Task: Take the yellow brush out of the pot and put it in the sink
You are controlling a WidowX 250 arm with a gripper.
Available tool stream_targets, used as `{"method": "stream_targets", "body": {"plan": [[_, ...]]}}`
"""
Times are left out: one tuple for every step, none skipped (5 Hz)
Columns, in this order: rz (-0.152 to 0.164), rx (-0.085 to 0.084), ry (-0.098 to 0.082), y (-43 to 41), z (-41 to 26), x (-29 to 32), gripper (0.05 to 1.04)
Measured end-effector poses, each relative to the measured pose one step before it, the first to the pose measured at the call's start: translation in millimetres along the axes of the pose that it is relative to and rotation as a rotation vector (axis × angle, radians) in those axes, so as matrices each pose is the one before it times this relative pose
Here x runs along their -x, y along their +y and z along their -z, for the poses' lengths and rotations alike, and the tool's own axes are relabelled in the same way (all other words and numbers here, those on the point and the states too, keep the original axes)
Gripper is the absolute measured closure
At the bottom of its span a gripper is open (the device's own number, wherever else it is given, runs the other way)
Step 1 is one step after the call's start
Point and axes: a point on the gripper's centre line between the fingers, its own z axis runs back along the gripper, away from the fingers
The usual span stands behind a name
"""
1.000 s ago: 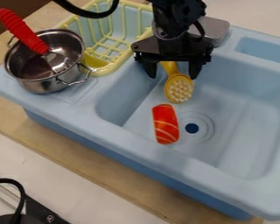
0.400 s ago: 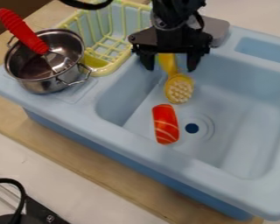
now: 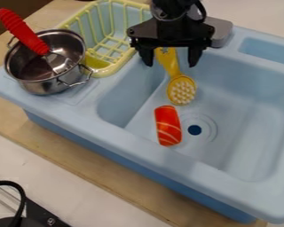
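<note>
The one end effector (image 3: 170, 63) hangs over the far side of the sink (image 3: 79, 115), with its two fingers apart. In the space between them is seen the handle of the one brush (image 3: 182, 91). The brush is yellow and is in the main basin; its handle points up to the end effector and its round head, with many pale bristles, is below the fingers in the view. The far end of the handle is partly hidden.

Further below the end effector there is one orange piece (image 3: 168, 125) with pale stripes, near the brush head, and just beside it one dark drain hole (image 3: 195, 130). Just behind the end effector, toward the right of the view, is one grey block (image 3: 220, 33). To its left stands one yellow rack (image 3: 117, 65).

Well apart, farther to the left, one metal pot (image 3: 46, 86) with two loop handles stands on the sink's ledge. In it leans one utensil (image 3: 23, 33) with a red grip. The sink is on one table (image 3: 79, 164).
</note>
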Motion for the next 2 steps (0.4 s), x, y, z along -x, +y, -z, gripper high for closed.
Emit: {"method": "stream_targets", "body": {"plan": [[0.0234,-0.0187,0.0362,-4.63,-3.73,7.5,0.084],[0.034,-0.0588,0.0375,-2.54,-5.49,10.7,0.084]]}}
